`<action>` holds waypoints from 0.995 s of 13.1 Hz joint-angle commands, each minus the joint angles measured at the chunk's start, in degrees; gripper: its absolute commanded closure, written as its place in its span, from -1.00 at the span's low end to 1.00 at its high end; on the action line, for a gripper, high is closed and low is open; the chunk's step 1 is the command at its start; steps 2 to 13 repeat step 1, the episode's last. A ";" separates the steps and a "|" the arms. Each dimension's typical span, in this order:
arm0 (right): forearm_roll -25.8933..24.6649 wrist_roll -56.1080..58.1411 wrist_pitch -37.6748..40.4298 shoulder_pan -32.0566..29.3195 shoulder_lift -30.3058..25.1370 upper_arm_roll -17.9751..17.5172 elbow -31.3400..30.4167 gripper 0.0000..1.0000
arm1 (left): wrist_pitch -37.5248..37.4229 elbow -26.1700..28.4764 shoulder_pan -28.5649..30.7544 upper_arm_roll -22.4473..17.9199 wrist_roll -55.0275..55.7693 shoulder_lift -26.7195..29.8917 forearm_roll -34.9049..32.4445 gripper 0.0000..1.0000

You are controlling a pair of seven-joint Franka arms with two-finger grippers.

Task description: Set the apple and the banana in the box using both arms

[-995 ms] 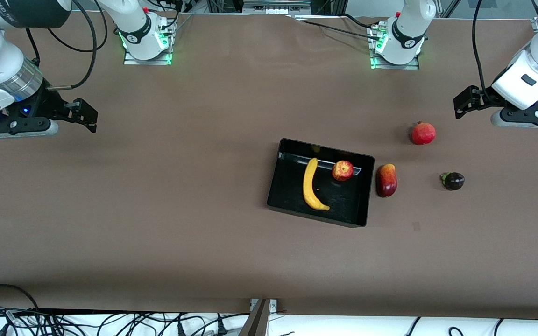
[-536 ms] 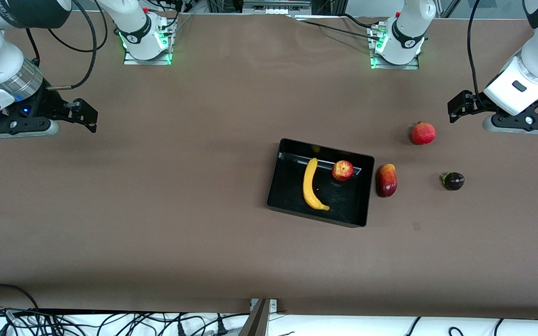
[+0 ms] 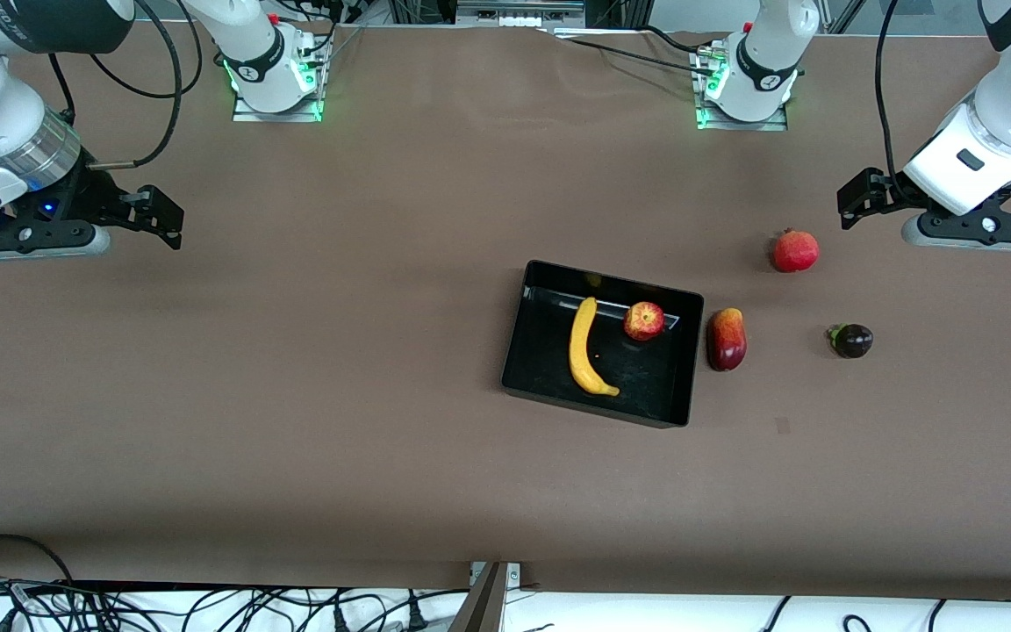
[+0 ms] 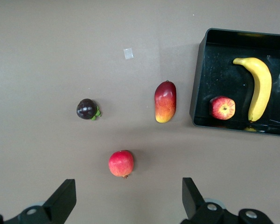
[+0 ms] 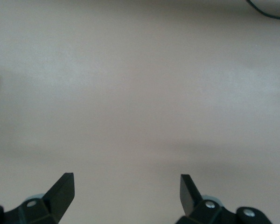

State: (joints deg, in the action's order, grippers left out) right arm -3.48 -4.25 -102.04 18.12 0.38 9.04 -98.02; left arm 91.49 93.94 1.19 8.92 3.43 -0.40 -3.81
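Curved yellow banana (image 3: pixel 589 348) and streaky red apple (image 3: pixel 644 320) lie in the glossy black box (image 3: pixel 519 351); both tools gape wide, empty.

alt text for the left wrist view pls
A glossy black plastic tray holds a curved yellow banana and a small red apple. On the brown table outside it lie a red-orange mango, red pomegranate and dark purple fruit, below the open left gripper.

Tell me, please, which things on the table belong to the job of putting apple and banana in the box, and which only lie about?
Belong to the job:
- apple, in the box
- banana, in the box
- box

Only lying about:
- mango, beside the box
- pomegranate
- dark purple fruit
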 commanded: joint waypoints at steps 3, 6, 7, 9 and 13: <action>-0.74 0.12 0.88 -0.46 0.14 -0.34 0.81 -1.00 | -1.58 -2.27 -0.04 0.05 0.44 -1.01 0.82 -1.00; -0.74 0.12 0.88 -0.46 0.14 -0.34 0.81 -1.00 | -1.58 -2.27 -0.04 0.05 0.44 -1.01 0.82 -1.00; -0.74 0.12 0.88 -0.46 0.14 -0.34 0.81 -1.00 | -1.58 -2.27 -0.04 0.05 0.44 -1.01 0.82 -1.00; -0.74 0.12 0.88 -0.46 0.14 -0.34 0.81 -1.00 | -1.58 -2.27 -0.04 0.05 0.44 -1.01 0.82 -1.00; -0.74 0.12 0.88 -0.46 0.14 -0.34 0.81 -1.00 | -1.58 -2.27 -0.04 0.05 0.44 -1.01 0.82 -1.00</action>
